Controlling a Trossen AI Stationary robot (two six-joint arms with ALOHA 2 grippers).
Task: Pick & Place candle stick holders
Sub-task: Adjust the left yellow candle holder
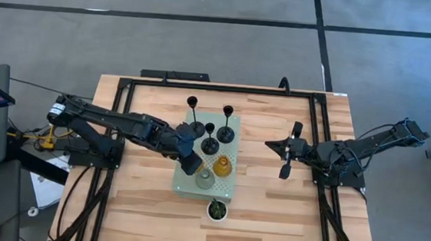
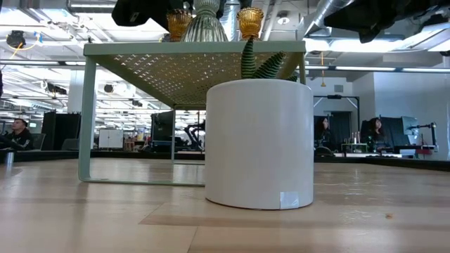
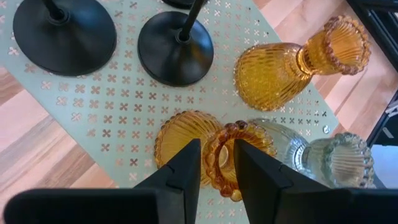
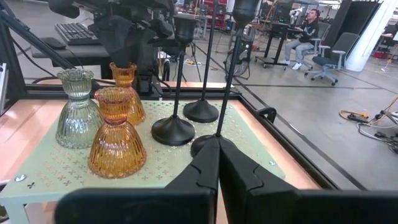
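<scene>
The left end effector [image 3: 216, 163] is part open at the rim of an amber glass holder [image 3: 211, 149] standing on the pale green board [image 1: 227, 184], at six o'clock from the black holders [image 1: 226, 125]. Glass is probably slippery and brittle (neck is safest). The left arm is reaching inward; the right end effector [image 1: 288, 149] is waiting closed at three o'clock.

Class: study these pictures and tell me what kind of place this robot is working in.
Probably an open-plan robotics lab or workshop: exposed ceiling ducts, desks with monitors, a person seated at a workstation and cables across the concrete floor.
</scene>
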